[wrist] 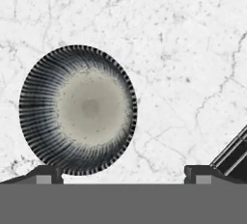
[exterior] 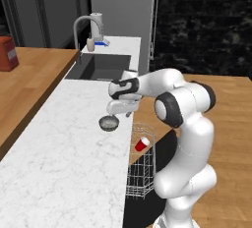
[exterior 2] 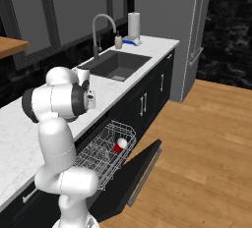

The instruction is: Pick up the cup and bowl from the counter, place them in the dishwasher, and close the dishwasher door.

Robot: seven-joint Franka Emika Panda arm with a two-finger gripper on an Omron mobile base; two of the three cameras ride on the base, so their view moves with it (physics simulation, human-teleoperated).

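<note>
The grey ribbed bowl point(exterior: 109, 123) point(wrist: 78, 109) rests on the white marble counter point(exterior: 69, 163) near its front edge. My gripper point(exterior: 119, 113) point(wrist: 123, 174) hovers just above the bowl, pointing down, open with nothing between its fingers; in the hand view the bowl lies toward the left fingertip point(wrist: 47, 174). The red cup point(exterior: 142, 144) point(exterior 2: 119, 146) lies on its side in the white wire rack point(exterior: 141, 168) point(exterior 2: 106, 153) of the dishwasher. The black dishwasher door point(exterior 2: 135, 173) hangs open below the rack.
A dark sink point(exterior: 98, 67) point(exterior 2: 117, 64) with a curved tap point(exterior: 82, 25) sits further along the counter. A brown wooden surface point(exterior: 27, 82) borders the counter's far side. Dark cabinets with silver handles point(exterior 2: 152, 94) and a wooden floor point(exterior 2: 197, 148) lie beyond the dishwasher.
</note>
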